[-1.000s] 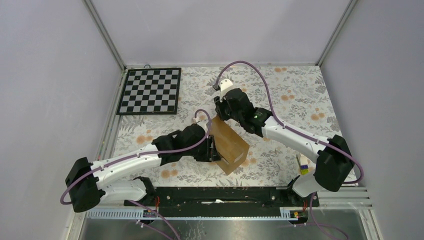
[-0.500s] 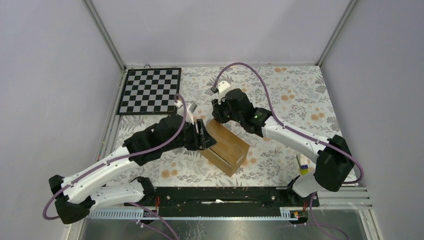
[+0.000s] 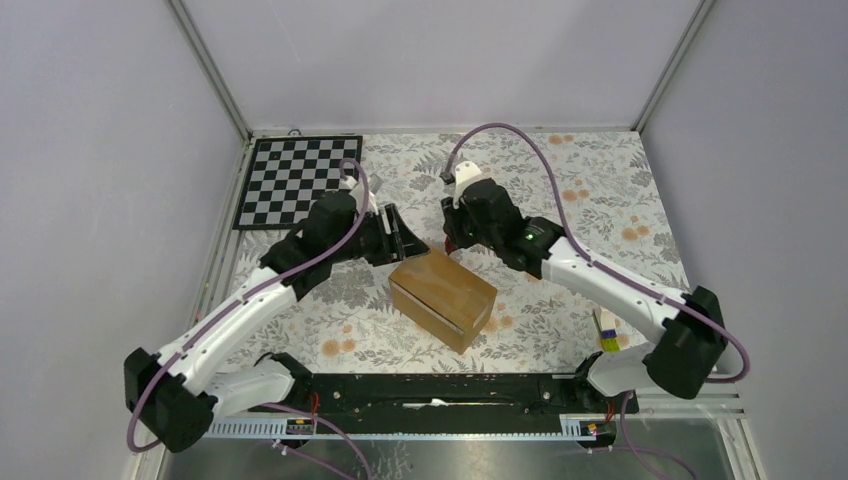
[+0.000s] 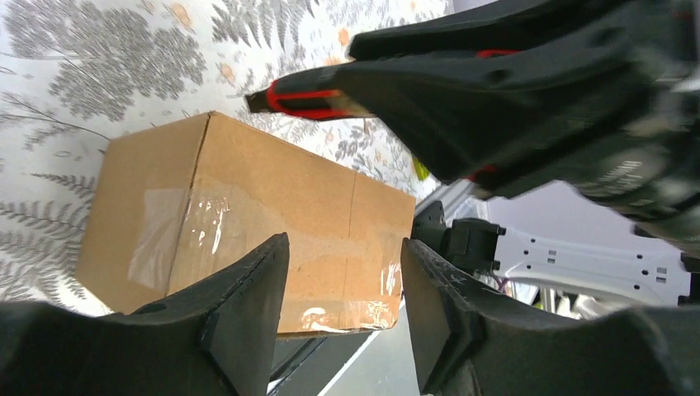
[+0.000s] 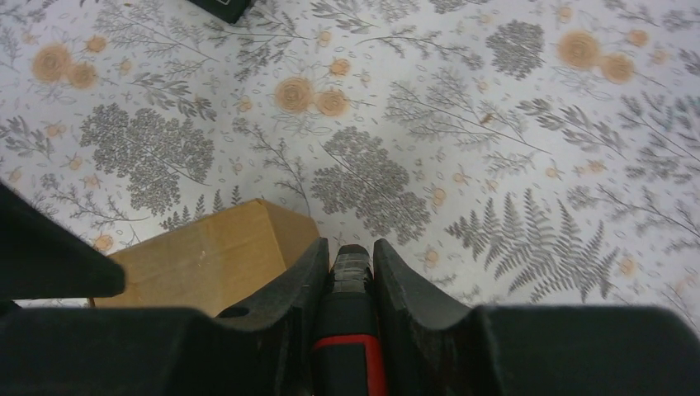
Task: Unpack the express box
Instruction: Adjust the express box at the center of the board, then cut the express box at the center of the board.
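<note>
the express box lies flat in the middle of the worktop, a little toward the near edge, and its tape looks slit, so i judge the cutting step is already done. the left gripper hangs just off the box's far-left corner, its jaws well apart and holding nothing. the right gripper hovers beside the far corner with its jaws closed on the red-handled cutter, tip pointing down at the cloth. next, the cutter needs putting aside, and the carton can then be opened.
</note>
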Tool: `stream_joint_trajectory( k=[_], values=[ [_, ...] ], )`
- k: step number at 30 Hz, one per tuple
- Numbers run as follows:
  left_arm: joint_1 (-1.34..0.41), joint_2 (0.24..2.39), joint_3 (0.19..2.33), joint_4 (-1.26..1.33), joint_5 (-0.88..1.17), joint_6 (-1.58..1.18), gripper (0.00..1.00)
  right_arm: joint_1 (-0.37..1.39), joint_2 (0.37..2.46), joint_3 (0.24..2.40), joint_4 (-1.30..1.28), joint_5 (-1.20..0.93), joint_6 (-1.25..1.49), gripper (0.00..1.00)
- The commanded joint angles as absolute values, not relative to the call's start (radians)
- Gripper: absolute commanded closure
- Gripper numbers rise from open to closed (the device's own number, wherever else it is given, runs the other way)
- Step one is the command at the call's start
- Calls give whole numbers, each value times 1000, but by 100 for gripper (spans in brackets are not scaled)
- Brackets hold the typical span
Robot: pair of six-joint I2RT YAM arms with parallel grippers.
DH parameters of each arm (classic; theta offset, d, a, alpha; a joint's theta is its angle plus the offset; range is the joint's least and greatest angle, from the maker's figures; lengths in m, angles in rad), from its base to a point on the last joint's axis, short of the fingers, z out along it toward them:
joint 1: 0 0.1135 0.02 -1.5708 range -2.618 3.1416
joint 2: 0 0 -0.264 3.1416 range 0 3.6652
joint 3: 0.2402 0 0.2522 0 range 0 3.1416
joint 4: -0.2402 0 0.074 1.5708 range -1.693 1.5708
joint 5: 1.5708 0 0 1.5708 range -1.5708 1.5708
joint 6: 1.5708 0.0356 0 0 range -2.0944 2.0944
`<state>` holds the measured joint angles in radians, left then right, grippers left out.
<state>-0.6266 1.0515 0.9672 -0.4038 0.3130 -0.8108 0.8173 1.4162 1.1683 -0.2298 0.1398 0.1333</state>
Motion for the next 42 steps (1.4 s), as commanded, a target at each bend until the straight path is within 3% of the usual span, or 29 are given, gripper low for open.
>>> stream_joint_trajectory(
  k=[1,17,29,37,42],
  values=[
    [-608,1105,911,-187,516,-838,45,821,1313,1160,-314,257,168,100],
    [-600,1243,889,-5,612,-920,41,911,1128,1046,-488,344,265,100],
    [-586,1290,838,37,628,-913,40,914,1061,1100,-579,178,296,100],
    [-584,1299,847,17,635,-899,39,914,1018,1184,-680,367,275,100],
    [-584,1287,901,-10,665,-885,38,916,989,1281,-637,239,244,100]
  ],
)
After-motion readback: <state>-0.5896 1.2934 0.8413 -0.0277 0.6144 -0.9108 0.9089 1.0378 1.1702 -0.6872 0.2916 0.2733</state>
